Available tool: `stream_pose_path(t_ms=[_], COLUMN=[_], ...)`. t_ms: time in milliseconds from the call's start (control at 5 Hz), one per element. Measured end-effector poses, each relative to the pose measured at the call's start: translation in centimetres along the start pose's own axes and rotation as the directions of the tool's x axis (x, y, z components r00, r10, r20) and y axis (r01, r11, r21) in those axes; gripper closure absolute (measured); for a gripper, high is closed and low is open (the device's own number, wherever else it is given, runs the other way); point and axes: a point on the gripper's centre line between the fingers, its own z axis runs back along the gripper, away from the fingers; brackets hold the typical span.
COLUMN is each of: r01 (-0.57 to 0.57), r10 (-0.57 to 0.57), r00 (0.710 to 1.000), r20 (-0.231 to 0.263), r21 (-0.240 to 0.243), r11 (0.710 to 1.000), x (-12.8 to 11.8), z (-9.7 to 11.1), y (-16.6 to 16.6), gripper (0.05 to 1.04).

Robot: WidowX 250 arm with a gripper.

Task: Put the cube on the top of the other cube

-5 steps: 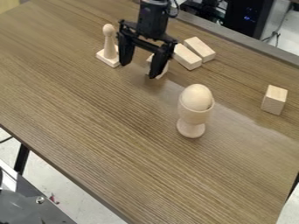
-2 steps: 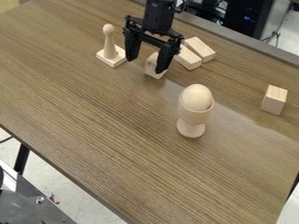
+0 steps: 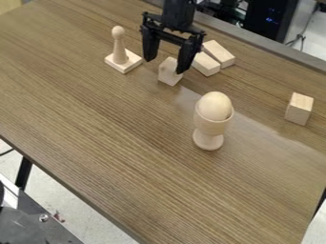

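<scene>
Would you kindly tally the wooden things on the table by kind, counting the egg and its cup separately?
Cubes: 2
Flat blocks: 2
Peg on a square base: 1
Egg: 1
Egg cup: 1
Total: 7

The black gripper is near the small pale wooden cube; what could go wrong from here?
The open black gripper is not centred over the pale wooden cube: one finger overlaps its edge in view, so lowering might tip it. The two flat pale wooden blocks lie close by and may be bumped. Carrying toward the separate pale cube might knock the wooden egg in its cup.
</scene>
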Motion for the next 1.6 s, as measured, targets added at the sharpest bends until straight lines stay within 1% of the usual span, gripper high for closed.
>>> stream_pose_path(t_ms=[200,400,600,800,1000,1200,1400,1600], r01=[-0.005,-0.017,-0.021,-0.022,0.011,0.05,0.076,0.109], r10=[0.005,0.017,0.021,0.022,-0.009,-0.051,-0.076,-0.11], r00=[1.0,0.999,1.0,0.999,0.995,0.992,0.995,0.992], r20=[-0.029,-0.028,-0.015,-0.027,-0.104,-0.119,-0.057,-0.061], r21=[-0.005,0.003,0.016,0.018,0.016,-0.008,-0.009,-0.019], r11=[1.0,1.0,1.0,1.0,1.0,0.999,0.997,0.994], x=[0.2,0.4,0.7,0.5,-0.5,-1.7,-2.7,-3.4], z=[-1.3,-1.6,-1.8,-1.9,-1.4,1.1,4.4,5.3], y=[0.0,0.1,0.2,0.2,-0.3,-1.9,-3.5,-5.9], gripper=[0.328,0.566,0.567,0.567,0.567,0.567,0.567,0.567])
